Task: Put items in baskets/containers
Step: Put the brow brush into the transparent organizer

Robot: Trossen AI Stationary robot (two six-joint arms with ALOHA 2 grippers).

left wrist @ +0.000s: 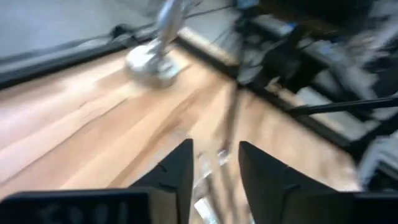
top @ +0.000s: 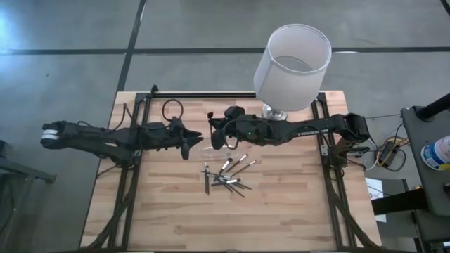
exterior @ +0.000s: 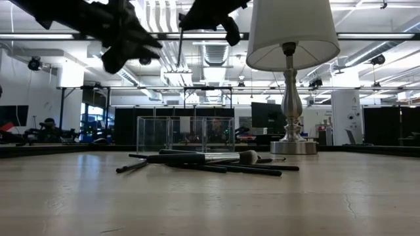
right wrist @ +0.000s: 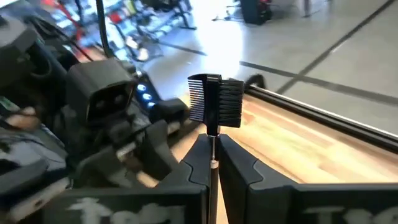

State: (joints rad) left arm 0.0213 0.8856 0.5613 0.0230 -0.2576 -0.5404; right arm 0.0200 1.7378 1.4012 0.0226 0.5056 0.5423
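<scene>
Several thin stick-like items [top: 225, 179] with silvery shafts and dark ends lie in a loose pile mid-table, in the low view [exterior: 203, 160] just in front of the small clear container [exterior: 184, 134]. My right gripper [right wrist: 212, 140] hovers above the table behind the pile [top: 213, 133], shut on one item, a small comb-headed brush [right wrist: 214, 102]. My left gripper [left wrist: 214, 165] stands open close beside it [top: 188, 147], fingertips facing the right gripper, with nothing between them. My right gripper pinches the brush's thin silvery shaft [right wrist: 212, 155] between its two fingers, just below the dark comb head. The fingers come about level from the table's right side and lie across the shaft. The brush stands roughly upright, lifted clear, its lower end [exterior: 180, 56] hanging below the fingers.
A white drum-shaded lamp [top: 292, 67] stands at the far right, its metal base [left wrist: 152, 62] on the wood. A black cable loop [top: 172, 109] lies at the far left. Bare wood stretches from the pile toward the near edge [top: 225, 225].
</scene>
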